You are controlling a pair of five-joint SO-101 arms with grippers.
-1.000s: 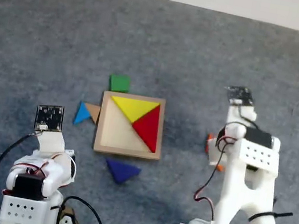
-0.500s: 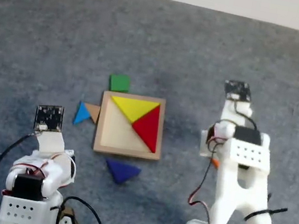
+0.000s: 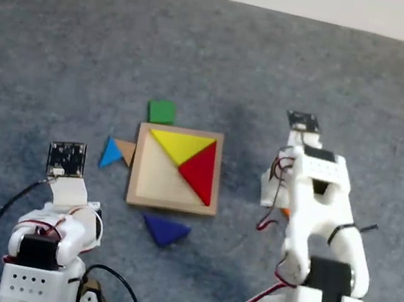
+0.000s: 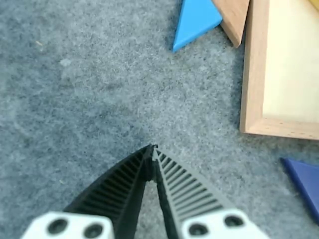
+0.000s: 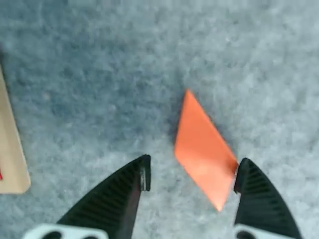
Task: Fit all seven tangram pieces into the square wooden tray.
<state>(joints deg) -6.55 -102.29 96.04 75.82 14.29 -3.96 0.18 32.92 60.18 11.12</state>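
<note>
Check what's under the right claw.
An orange parallelogram lies on the grey carpet beneath the open right claw. From the high view the arm covers nearly all of it.

No writing, number or sign is showing legibly in any view. The left arm's circuit board point(image 3: 66, 159) and the right arm's circuit board point(image 3: 302, 123) are carrying tiny pale marks, too small to read.
</note>
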